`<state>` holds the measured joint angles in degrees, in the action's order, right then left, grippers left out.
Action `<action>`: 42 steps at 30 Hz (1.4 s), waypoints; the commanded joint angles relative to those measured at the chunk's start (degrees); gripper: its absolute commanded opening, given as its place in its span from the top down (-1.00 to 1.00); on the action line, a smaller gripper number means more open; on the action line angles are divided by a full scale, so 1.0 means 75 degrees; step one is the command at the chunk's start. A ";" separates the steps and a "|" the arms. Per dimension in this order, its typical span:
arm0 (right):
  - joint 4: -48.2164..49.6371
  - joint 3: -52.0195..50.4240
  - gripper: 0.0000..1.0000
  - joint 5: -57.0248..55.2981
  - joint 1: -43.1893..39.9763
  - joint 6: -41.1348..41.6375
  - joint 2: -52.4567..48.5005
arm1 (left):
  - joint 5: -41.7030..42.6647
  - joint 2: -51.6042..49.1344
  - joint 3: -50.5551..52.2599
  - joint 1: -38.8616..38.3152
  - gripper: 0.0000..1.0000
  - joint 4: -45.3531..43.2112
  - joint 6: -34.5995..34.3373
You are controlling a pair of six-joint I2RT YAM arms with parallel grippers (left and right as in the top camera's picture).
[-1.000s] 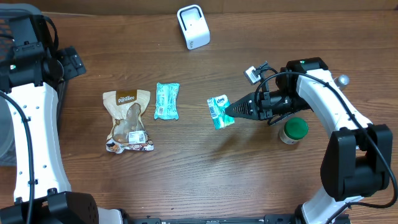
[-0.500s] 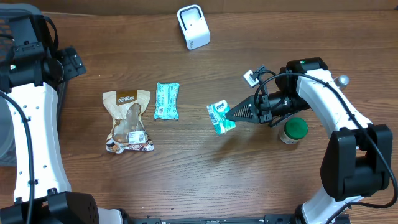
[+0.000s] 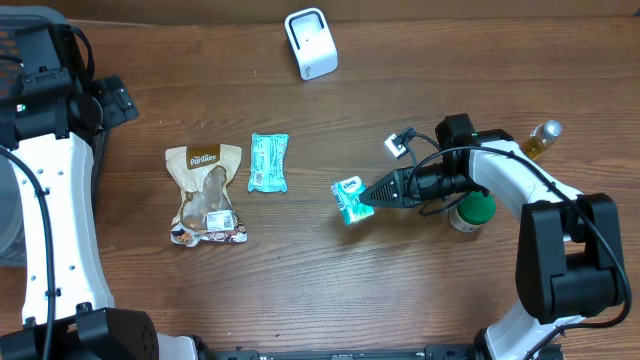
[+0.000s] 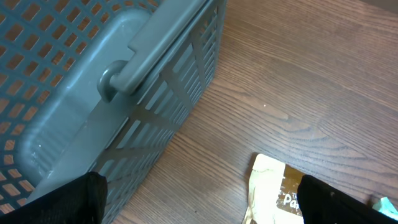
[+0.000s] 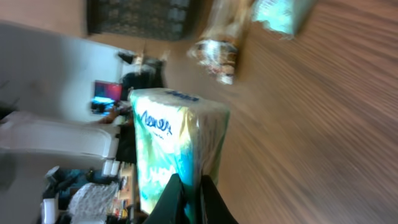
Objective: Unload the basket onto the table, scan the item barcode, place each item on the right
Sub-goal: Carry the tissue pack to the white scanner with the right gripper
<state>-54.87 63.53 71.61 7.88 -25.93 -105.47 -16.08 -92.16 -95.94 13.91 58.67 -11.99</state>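
Green-white glossy rectangular pack [image 3: 349,199], wood-grain table [image 3: 400,290]

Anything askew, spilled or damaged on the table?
Nothing spilled. The brown paper snack pouch looks crumpled at its lower end, and the small green-and-white tissue pack sits tilted, pinched by one edge in the right gripper.

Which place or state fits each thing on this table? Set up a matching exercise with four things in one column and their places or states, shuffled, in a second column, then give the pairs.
Things
1. white scanner
2. brown snack bag
3. green-lidded jar
4. tissue pack

Places or states
A. gripped in the right tool
B. near the far edge of the table
C. partly hidden by the right arm from overhead
D. lying left of the teal packet

Pairs: 1-B, 2-D, 3-C, 4-A
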 commanded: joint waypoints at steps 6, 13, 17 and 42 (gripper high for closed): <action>0.1888 0.0233 0.93 -0.2640 -0.0009 0.4354 0.0166 | 0.0006 0.0000 -0.0085 0.0035 -0.99 -0.0020 0.0023; -0.0259 0.3171 0.93 -0.4447 0.0058 0.4482 0.0166 | 0.0006 0.0000 -0.0085 0.0035 -0.99 -0.0023 0.0023; -0.1198 0.5187 0.93 -0.5595 0.0306 0.4479 0.0166 | 0.0006 0.0000 -0.0085 0.0035 -0.99 -0.0020 0.0023; 0.4602 0.6563 0.93 -1.2007 0.2699 0.0099 -0.2882 | 0.0006 0.0000 -0.0085 0.0035 -0.99 -0.0023 0.0023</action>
<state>-22.63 112.18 -13.69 28.12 -18.72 -124.57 -16.08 -92.16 -95.94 13.91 58.63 -11.99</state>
